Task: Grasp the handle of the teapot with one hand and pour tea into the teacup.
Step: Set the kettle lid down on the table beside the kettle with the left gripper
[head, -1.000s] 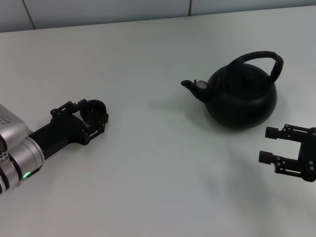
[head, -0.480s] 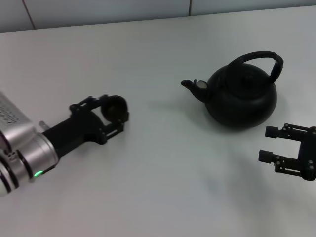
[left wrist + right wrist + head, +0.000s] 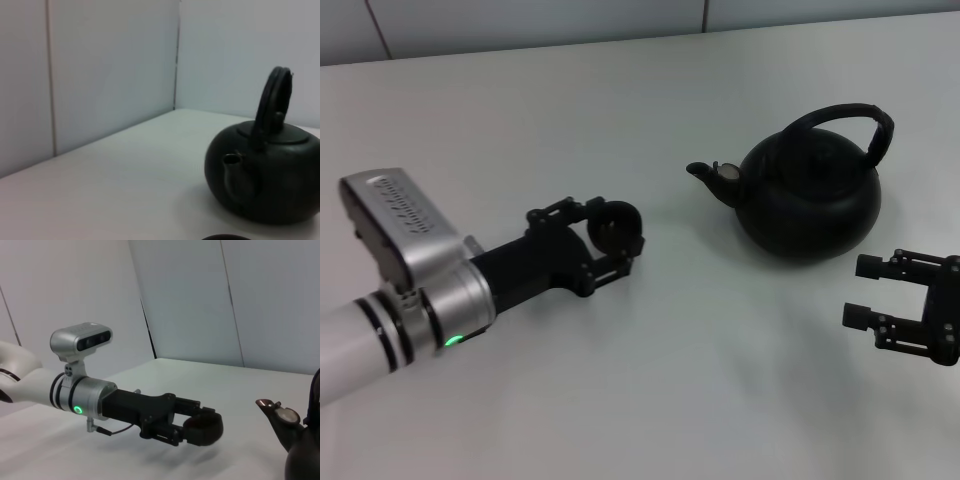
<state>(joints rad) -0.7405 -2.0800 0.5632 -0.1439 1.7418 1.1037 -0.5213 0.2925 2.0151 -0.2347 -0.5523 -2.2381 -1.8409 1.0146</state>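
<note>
Head view: white table (image 3: pixel 620 400), pale walls (image 3: pixel 520 20).

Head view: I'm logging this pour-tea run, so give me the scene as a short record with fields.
teapot: upright on the white table, spout toward the robot's left
handle: arched over the lid, ungrasped
teacup: held in the left gripper's jaws, left of the spout
left gripper: shut on the teacup, arm reaching in from the left
right gripper: open, empty, near the teapot's front right
pouring: not begun
</note>
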